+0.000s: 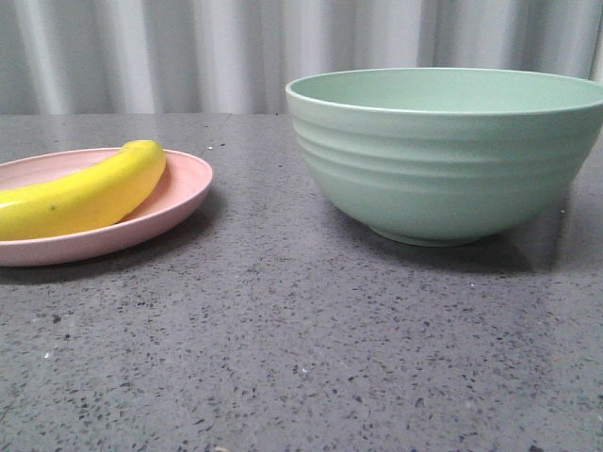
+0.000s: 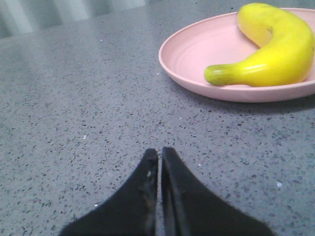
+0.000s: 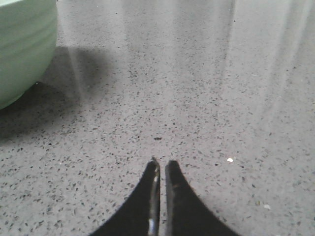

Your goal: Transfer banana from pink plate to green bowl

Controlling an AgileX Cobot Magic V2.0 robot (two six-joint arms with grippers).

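Note:
The yellow banana (image 1: 85,193) lies on the pink plate (image 1: 184,193) at the left of the front view. It also shows in the left wrist view (image 2: 275,54), lying on the plate (image 2: 197,54) with its greenish stem end toward my gripper. The green bowl (image 1: 448,155) stands at the right, and its side shows in the right wrist view (image 3: 22,46). My left gripper (image 2: 160,151) is shut and empty, low over the table, short of the plate. My right gripper (image 3: 162,163) is shut and empty over bare table, beside the bowl. Neither gripper shows in the front view.
The grey speckled tabletop (image 1: 301,358) stretches between plate and bowl. A pale corrugated wall (image 1: 188,47) runs along the back.

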